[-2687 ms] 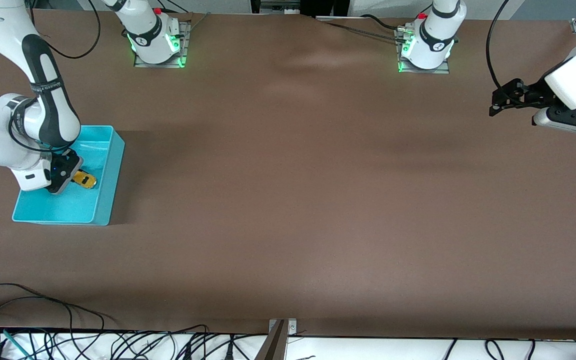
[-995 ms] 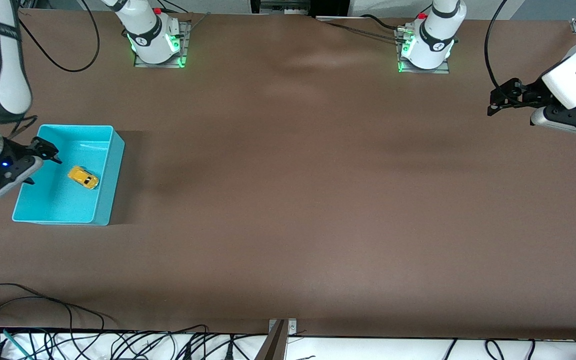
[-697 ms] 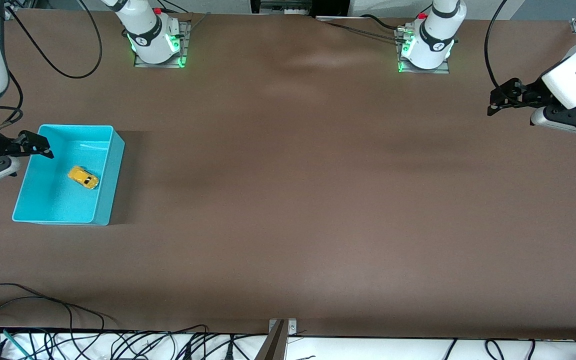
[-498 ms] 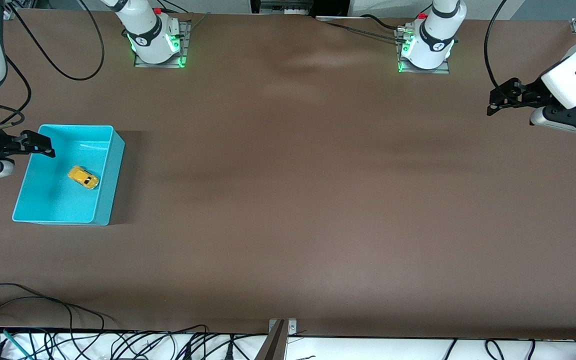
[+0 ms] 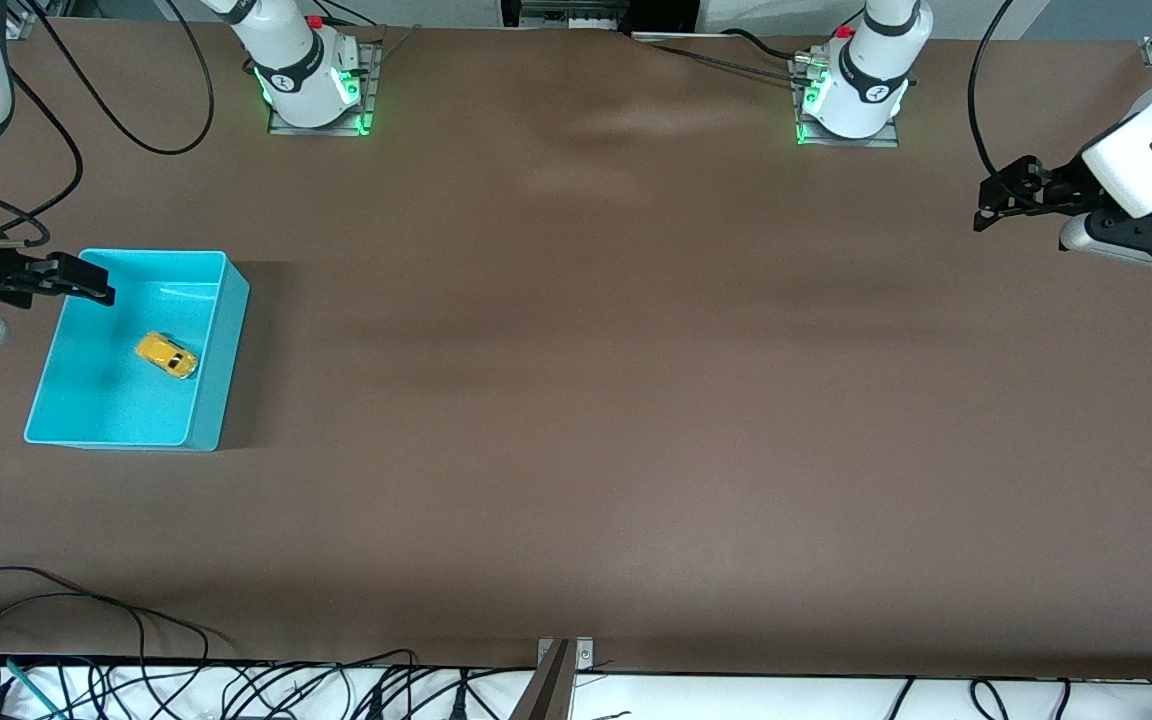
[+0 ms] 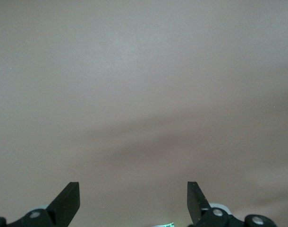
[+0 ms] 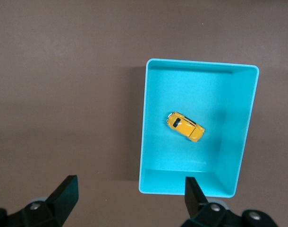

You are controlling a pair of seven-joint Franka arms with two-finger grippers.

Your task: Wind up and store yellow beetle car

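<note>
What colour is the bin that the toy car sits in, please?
Cyan bin; clearest in the right wrist view.

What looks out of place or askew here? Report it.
Nothing stands out. The yellow beetle car sits upright, though diagonally, in the cyan bin. The open right gripper hangs above the bin's edge; the open left gripper waits.

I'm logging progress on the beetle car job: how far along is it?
Storing looks done: the yellow beetle car lies in the cyan bin, untouched. Nothing is in hand; the right gripper is open over the bin's edge, the left gripper waits open. Winding can't be judged.
</note>
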